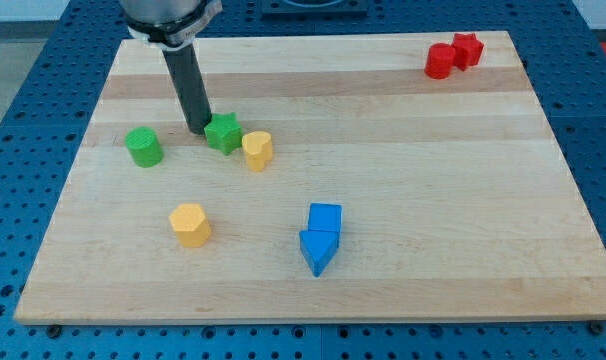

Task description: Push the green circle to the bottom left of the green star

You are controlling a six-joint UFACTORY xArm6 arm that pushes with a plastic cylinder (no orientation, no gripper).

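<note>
The green circle (143,147) stands on the wooden board at the view's left. The green star (223,133) lies to its right, slightly higher in the view. My tip (198,130) rests on the board just left of the green star, close to or touching it, and to the right of the green circle. A yellow block (257,150) sits against the star's lower right side.
A yellow hexagon block (190,224) lies below the green blocks. A blue cube (325,217) and a blue triangle (318,250) sit together near the board's middle bottom. Two red blocks (453,55) sit at the top right corner.
</note>
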